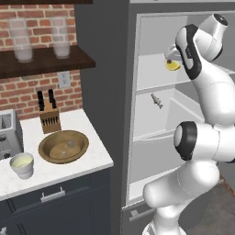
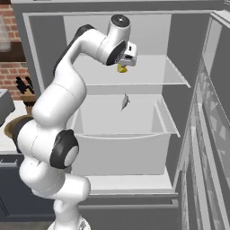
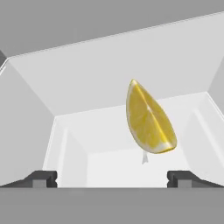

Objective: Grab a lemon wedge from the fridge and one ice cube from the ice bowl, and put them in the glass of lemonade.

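The fridge (image 1: 151,124) stands open, showing pale shelves. On its upper shelf lies the lemon wedge (image 1: 173,65) (image 2: 121,68), bright yellow. My gripper (image 2: 126,60) reaches in just above it, open, with the wedge (image 3: 150,118) ahead of the spread fingertips (image 3: 43,178) and slightly right of centre, not touching them. On the white counter to the left sit the brown wooden ice bowl (image 1: 48,153) with small ice cubes (image 1: 71,143) and the small whitish glass of lemonade (image 1: 22,164).
A small grey item (image 1: 156,100) (image 2: 124,102) lies on the fridge's lower shelf. The open fridge door (image 2: 215,112) stands at the right. A toaster (image 1: 7,133), a knife block (image 1: 49,117) and two tall frosted glasses (image 1: 20,40) on a wall shelf are at the left.
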Robot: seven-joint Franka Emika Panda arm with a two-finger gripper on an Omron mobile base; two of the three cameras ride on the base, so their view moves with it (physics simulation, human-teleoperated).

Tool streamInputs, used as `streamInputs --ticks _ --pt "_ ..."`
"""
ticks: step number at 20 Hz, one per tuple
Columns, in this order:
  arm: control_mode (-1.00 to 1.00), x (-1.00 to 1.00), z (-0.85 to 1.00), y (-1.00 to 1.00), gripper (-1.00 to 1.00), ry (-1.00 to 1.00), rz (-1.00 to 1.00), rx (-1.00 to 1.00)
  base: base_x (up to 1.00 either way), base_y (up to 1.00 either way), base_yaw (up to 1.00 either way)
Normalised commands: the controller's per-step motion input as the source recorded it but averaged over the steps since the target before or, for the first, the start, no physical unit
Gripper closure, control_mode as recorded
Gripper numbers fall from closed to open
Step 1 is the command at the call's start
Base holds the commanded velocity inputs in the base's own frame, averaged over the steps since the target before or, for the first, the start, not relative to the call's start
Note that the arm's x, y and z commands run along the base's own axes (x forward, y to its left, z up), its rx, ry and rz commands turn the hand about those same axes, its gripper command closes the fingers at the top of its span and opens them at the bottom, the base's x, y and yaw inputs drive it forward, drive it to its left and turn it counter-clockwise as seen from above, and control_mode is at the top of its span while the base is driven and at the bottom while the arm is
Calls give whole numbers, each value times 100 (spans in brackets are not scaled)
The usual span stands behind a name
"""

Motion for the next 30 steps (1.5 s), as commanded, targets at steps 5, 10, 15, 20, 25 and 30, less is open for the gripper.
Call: streamInputs --ticks 5,10,15,20,25,30 --pt "-100 2 -19 0 -100 -2 0 0 0 0 0" --pt "-100 0 -30 0 -100 -9 0 0 0 0 0" --pt "-100 0 -6 0 -100 -6 0 0 0 0 0" --pt "-100 28 5 -1 -100 -1 0 0 0 0 0" --pt "-100 43 13 -6 -100 0 0 0 0 0 0" --pt "-100 8 17 -25 -100 0 0 0 0 0 0"
